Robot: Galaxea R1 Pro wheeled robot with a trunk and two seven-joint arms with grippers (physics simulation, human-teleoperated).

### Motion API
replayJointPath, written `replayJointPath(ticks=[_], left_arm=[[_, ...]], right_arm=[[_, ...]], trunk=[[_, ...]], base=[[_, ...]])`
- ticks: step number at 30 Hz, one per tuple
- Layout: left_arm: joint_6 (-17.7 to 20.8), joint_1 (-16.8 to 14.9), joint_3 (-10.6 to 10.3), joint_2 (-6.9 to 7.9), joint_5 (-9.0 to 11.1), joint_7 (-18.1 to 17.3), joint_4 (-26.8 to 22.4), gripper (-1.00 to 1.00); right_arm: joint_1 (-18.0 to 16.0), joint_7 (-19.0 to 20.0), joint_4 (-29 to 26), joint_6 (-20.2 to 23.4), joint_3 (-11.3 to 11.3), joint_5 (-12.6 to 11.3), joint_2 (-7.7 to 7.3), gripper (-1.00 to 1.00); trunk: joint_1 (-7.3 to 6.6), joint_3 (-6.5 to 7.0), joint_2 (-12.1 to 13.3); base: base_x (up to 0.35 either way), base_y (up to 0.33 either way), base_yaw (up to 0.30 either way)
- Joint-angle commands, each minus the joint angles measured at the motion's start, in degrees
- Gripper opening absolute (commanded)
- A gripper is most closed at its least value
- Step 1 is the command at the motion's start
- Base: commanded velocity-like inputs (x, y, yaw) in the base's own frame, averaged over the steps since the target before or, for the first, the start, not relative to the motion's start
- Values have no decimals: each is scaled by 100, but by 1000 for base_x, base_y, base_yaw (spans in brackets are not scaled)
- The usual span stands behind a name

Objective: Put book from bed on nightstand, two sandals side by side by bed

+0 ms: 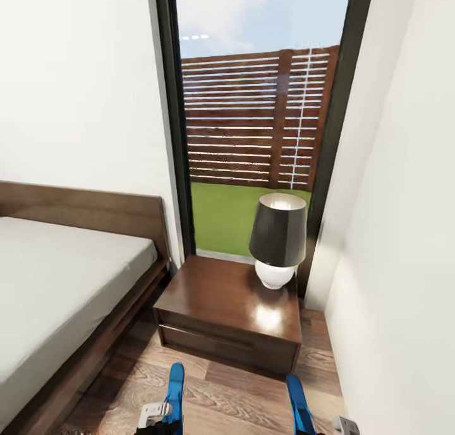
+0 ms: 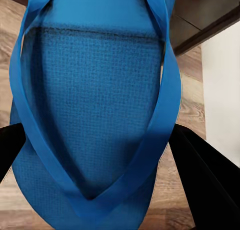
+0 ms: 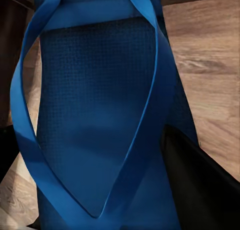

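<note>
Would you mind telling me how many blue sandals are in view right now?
2. One sandal sits in the left claw, the other sandal in the right claw; in the head view both are low, before the nightstand.

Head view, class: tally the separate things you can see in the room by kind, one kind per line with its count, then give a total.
Sandals: 2, one blue sandal at the left, one at the right
Bed: 1
Nightstand: 1
Lamp: 1
Window: 1
Total: 6
</note>
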Motion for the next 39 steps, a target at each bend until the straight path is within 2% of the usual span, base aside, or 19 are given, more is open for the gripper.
replayJointPath(ticks=[1, 39], left_arm=[[-6, -6, 33, -2, 1, -31, 10, -100], [-2, -6, 26, -2, 1, -31, 10, -100]], right_arm=[[-2, 18, 1, 12, -5, -24, -3, -100], [-2, 9, 10, 12, 4, -24, -1, -100]], trunk=[[-1, -5, -3], [-1, -5, -3]], base=[[0, 0, 280], [0, 0, 280]])
